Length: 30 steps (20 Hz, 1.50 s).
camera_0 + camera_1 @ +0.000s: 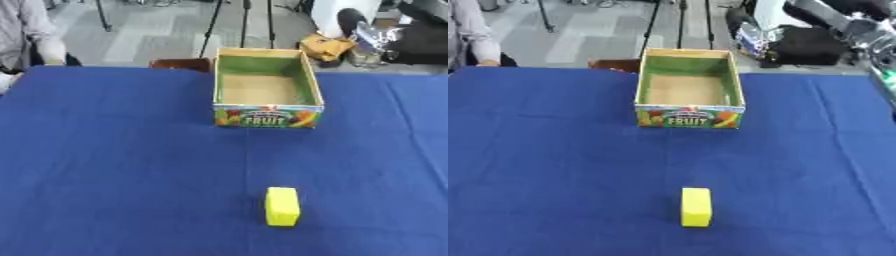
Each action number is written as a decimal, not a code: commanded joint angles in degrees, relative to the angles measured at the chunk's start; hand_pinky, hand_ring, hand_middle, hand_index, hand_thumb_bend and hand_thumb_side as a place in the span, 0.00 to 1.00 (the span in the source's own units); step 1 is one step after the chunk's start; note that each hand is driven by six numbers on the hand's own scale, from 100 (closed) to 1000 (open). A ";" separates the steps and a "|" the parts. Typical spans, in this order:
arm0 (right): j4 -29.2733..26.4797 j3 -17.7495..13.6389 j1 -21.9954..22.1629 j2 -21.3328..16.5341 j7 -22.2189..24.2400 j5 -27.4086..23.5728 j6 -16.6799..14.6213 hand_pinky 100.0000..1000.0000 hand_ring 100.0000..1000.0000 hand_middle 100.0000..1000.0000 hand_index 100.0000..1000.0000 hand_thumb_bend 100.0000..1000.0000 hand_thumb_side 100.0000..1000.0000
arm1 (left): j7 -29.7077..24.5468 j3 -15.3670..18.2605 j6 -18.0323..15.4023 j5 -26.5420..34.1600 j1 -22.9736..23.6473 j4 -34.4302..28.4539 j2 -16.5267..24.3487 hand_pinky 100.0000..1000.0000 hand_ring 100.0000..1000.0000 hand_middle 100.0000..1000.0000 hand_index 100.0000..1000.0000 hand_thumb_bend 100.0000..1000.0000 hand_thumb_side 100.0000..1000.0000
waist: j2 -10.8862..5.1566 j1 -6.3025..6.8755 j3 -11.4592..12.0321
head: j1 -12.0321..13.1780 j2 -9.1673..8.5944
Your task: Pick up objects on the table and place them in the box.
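Well back on the blue-clothed table (105, 165), close to its far edge and about midway across, stands an open cardboard box (267, 89) with green inner walls, a bare brown floor and "FRUIT" printed on its front. Nearer the front edge, slightly right, a small yellow block (282, 206) lies alone, well apart from the box. One hand shows at the right eye view's upper right edge.

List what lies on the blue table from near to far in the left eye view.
Yellow block → open fruit box, nothing visible inside. Neither robot hand shows.
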 commanded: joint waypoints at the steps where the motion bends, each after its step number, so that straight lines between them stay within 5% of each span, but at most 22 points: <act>1: 1.38 1.37 -2.02 -2.79 3.57 0.97 -0.80 0.76 0.87 0.82 0.92 0.03 1.00 | -0.28 -0.15 0.04 0.11 -0.23 -1.05 1.58 0.52 0.76 0.87 0.94 0.00 1.00 | -1.12 0.00 -0.05 | 0.07 -0.24; 7: 2.13 3.37 -2.74 -3.57 7.66 0.24 -0.56 0.78 0.88 0.79 0.91 0.16 1.00 | -0.37 -0.18 0.17 0.05 -0.22 -1.05 1.57 0.52 0.76 0.87 0.94 0.00 1.00 | -1.02 -0.14 -0.20 | 0.02 -0.60; 16: 2.21 7.10 -2.64 -3.90 13.51 -3.62 3.22 0.87 0.92 0.79 0.96 0.51 0.94 | -0.52 -0.26 0.17 -0.01 -0.23 -1.05 1.38 0.52 0.76 0.87 0.94 0.00 1.00 | -0.68 0.18 -0.37 | -0.24 -0.67; 22: 1.24 9.00 -2.31 -2.71 17.91 -8.15 7.11 0.92 0.93 0.77 0.98 0.57 0.81 | -0.63 -0.29 0.17 -0.01 -0.32 -1.05 1.22 0.52 0.76 0.87 0.94 0.00 1.00 | -0.43 0.29 -0.36 | -0.33 -0.81; 30: -3.50 8.13 -0.14 0.39 20.73 -10.99 11.53 0.94 0.93 0.76 0.98 0.51 0.73 | -0.63 -0.22 0.24 -0.04 -0.62 -1.05 0.95 0.52 0.77 0.87 0.94 0.00 1.00 | 0.04 0.44 -0.67 | -0.29 -1.09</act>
